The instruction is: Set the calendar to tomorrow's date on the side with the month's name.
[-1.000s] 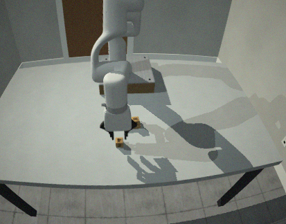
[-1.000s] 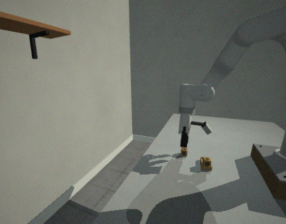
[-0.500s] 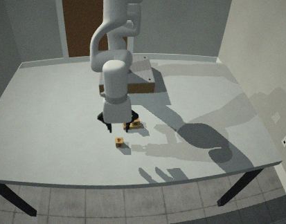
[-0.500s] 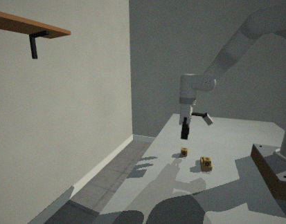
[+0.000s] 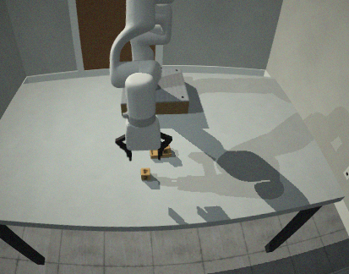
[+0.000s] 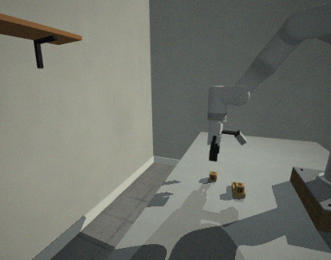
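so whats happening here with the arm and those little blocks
A white arm hangs over a grey table with its gripper open and holding nothing. One wooden cube sits alone on the table, outside the tray. The tray holds the other cube, partly hidden by the gripper in the top view. So the calendar is apart for now: one cube out, one in, nothing gripped.
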`<action>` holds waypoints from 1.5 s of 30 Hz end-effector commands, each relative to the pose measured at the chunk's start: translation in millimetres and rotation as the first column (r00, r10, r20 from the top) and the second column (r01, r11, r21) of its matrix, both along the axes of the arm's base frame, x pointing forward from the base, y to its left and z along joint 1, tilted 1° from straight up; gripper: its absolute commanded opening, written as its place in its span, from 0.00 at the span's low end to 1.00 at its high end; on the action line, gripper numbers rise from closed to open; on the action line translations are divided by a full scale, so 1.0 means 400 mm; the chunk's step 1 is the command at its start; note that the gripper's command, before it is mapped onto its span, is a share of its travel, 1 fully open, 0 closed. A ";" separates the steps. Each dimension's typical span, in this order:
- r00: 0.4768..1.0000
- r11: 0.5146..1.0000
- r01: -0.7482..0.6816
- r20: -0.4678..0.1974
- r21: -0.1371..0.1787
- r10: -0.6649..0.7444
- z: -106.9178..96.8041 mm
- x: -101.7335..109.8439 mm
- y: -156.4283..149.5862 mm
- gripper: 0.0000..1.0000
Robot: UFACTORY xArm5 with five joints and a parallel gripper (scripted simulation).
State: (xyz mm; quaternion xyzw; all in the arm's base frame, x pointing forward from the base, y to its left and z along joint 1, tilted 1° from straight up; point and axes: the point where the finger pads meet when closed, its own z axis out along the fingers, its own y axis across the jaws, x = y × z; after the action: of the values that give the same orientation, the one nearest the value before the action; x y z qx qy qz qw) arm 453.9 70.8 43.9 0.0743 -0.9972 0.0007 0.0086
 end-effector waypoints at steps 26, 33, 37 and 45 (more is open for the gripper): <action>0.921 0.921 -0.388 0.004 0.006 0.388 0.006 0.020 0.003 1.00; 0.839 0.839 -0.544 0.005 0.008 0.544 0.007 0.027 0.005 1.00; 0.761 0.761 -0.649 0.006 0.010 0.649 0.007 0.033 0.005 1.00; 0.603 0.603 -0.797 0.007 0.012 0.797 0.008 0.042 0.007 1.00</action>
State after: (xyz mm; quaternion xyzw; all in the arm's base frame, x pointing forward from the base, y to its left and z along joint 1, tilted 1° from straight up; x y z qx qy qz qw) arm 467.1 73.1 45.7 0.4534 -0.8913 -0.0025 0.0076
